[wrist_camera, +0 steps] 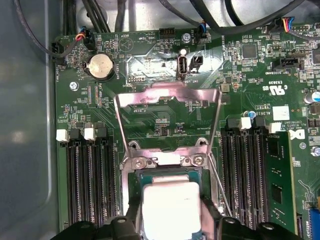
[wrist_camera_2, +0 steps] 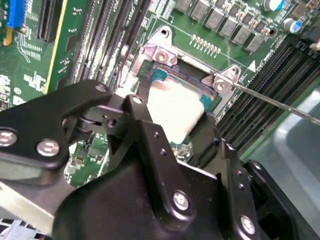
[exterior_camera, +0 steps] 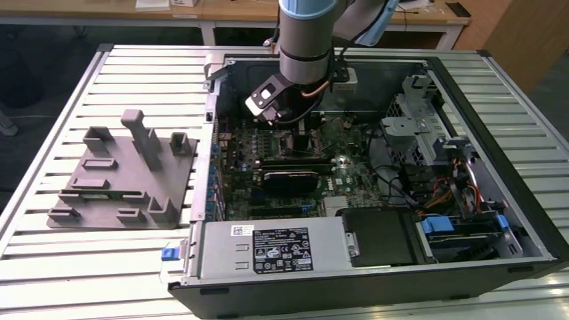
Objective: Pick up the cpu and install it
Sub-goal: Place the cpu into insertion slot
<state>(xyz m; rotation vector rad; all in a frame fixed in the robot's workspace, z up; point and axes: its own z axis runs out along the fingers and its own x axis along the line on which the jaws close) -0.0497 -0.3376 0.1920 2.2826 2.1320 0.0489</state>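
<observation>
Cpu (wrist_camera: pixel 171 207) between open jaws, at socket (wrist_camera: pixel 165 160)

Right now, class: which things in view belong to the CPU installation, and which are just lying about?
Job in hand: the cpu, the gripper open around it, the socket.
Lying about: grey fixture block, power supply, coin battery.
</observation>
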